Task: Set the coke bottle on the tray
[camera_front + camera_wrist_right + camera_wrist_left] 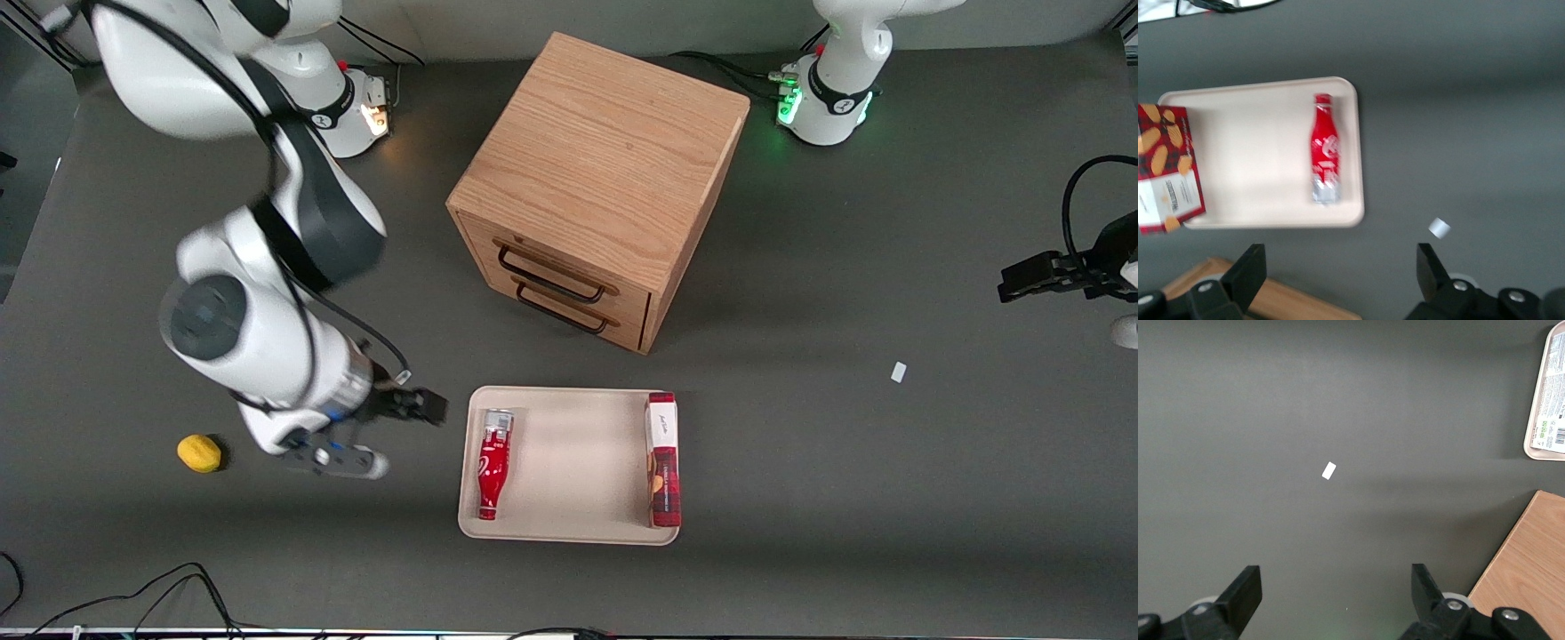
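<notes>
The coke bottle (493, 462) lies flat on the tray (569, 462), along its edge at nine o'clock in the front view, cap toward the camera. A red-and-white box (663, 460) lies along the three o'clock edge. The gripper (418, 407) hangs above the table beside the tray, fingers (1248, 270) spread wide, holding nothing.

A dark grey table (845, 498) carries everything. The gripper (418, 407), its fingers spread apart, is held above bare tabletop. Just beside it, toward the parked arm's end, the beige tray (569, 462) is laid flat. A yellow lemon (199, 452) is seen near the gripper, toward the working arm's end. A wooden drawer cabinet (600, 182) with 2 handles is stood farther from the front camera. A small white scrap (899, 372) is found well apart.
</notes>
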`<state>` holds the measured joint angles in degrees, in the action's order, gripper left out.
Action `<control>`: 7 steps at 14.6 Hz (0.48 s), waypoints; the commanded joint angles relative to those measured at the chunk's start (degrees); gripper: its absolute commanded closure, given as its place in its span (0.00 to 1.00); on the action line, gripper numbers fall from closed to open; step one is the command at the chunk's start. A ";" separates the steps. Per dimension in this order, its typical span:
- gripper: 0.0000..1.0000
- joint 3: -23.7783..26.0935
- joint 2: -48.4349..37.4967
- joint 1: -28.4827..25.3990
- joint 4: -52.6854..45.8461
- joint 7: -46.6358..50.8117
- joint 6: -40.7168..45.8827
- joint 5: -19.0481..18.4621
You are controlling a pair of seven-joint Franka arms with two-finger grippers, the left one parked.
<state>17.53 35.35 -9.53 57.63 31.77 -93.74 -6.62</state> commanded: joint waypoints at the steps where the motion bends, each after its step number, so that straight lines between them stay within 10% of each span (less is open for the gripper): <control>1: 0.00 -2.92 -10.01 2.41 5.38 -0.92 11.24 0.82; 7: 0.00 -14.95 -36.71 3.03 25.29 -9.79 18.68 8.08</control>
<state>7.78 11.51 -6.70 67.83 25.06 -72.76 -3.40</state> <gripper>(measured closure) 0.000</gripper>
